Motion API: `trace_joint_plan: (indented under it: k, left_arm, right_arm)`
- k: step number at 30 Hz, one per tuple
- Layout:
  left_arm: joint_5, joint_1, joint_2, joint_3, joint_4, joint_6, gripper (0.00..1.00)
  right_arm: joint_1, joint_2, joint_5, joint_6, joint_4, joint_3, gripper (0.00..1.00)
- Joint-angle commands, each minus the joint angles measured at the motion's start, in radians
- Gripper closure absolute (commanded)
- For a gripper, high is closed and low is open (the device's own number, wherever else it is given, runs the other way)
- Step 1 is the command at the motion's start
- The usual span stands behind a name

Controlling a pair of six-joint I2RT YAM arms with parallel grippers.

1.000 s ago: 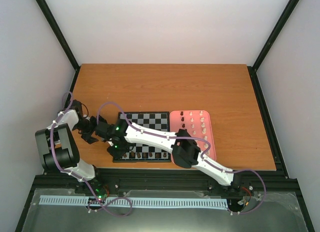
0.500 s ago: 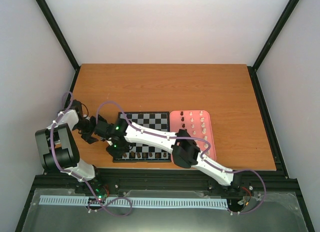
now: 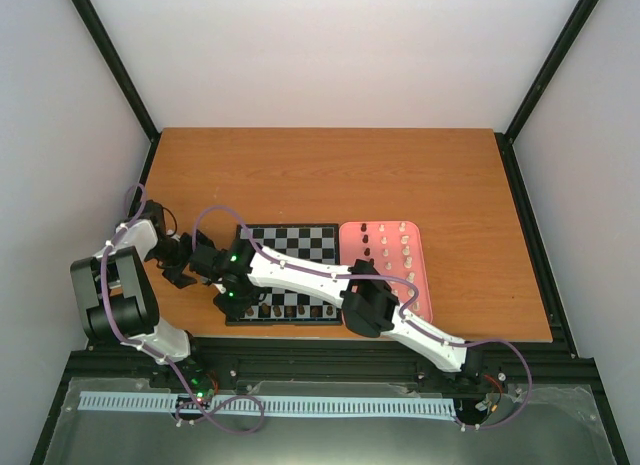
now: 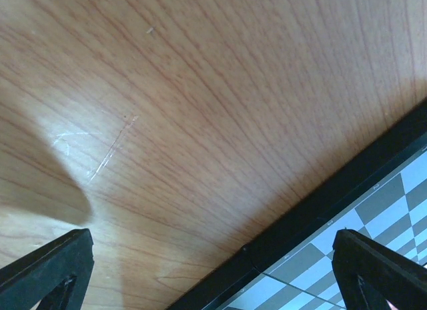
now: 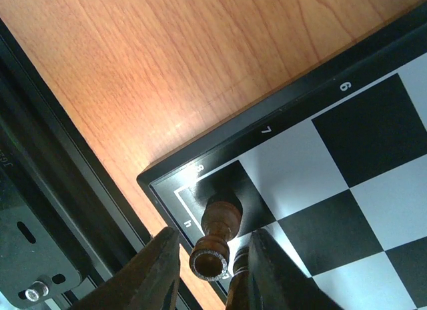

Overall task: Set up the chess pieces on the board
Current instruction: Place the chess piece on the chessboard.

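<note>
A dark brown rook [image 5: 220,220] stands on the corner square of the board [image 5: 360,123]. My right gripper [image 5: 213,231] straddles it, open, with a gap showing on each side of the piece. A second dark piece [image 5: 239,263] stands just beside the right finger. From above, the right gripper [image 3: 235,303] is over the board's [image 3: 300,243] near left corner, where a row of dark pieces [image 3: 290,310] lines the near edge. My left gripper [image 4: 212,237] is open and holds nothing, hovering over bare wood beside the board's edge [image 4: 387,203].
A pink tray [image 3: 425,275] lies against the board's right side, with cream pieces [image 3: 405,250] and dark pieces [image 3: 367,247] on it. The left gripper [image 3: 180,260] sits just left of the board. The table's near edge and black frame run close below the board.
The right gripper's jaws have spread apart around the rook. Neither arm has visibly shifted in the top view.
</note>
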Motion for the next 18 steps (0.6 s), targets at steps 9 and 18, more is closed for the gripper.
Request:
trace_joint_plan:
  k: [9,18]
  left_arm:
    - [0.010,0.008,0.011,0.008,0.015,0.002,0.00]
    - [0.007,0.008,0.012,0.008,0.013,0.006,0.00]
  right_arm:
    - [0.003,-0.010,-0.002,-0.030,0.009,0.031,0.68]
    - [-0.002,-0.072,0.103,-0.039,0.038,0.031,0.60]
